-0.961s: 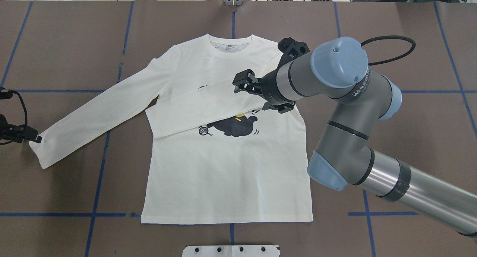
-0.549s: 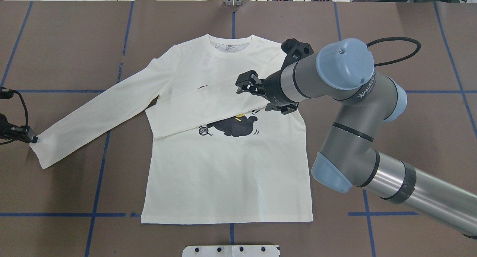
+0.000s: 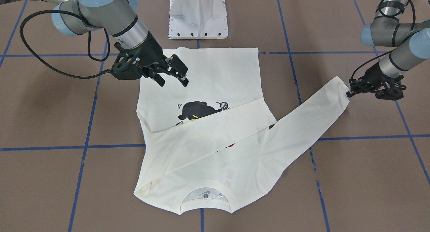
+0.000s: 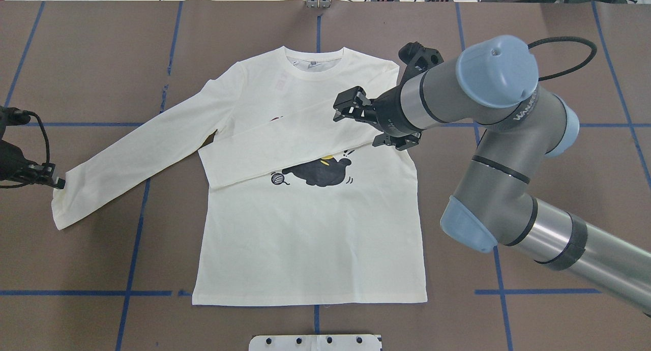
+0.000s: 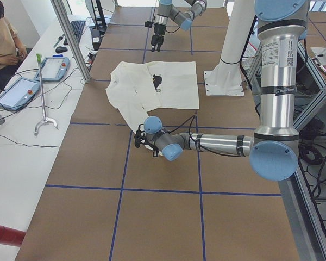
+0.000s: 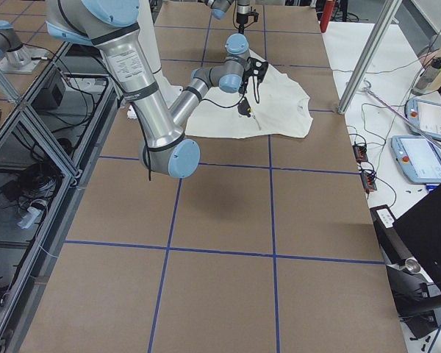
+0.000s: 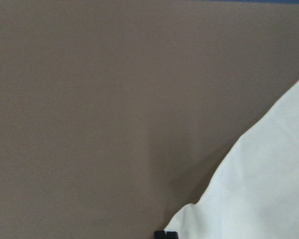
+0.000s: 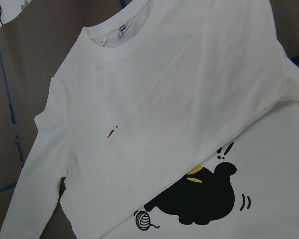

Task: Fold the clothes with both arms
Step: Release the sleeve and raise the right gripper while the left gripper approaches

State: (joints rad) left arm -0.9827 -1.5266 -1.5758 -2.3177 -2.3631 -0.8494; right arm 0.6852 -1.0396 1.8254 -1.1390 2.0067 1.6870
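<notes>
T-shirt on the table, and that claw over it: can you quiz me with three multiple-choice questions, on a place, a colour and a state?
1. Where does the folded sleeve of the cream T-shirt lie?
A. Across the chest
B. Under the hem
C. Off the table
2. What colour is the cat print?
A. Red
B. Black
C. Blue
3. How is the right gripper?
A. Shut on the collar
B. Shut on the hem
C. Open, empty
Answers: 1 A, it slants over the chest; 2 B, the cat is solid black; 3 C, its jaws stand apart, nothing between them.
</notes>
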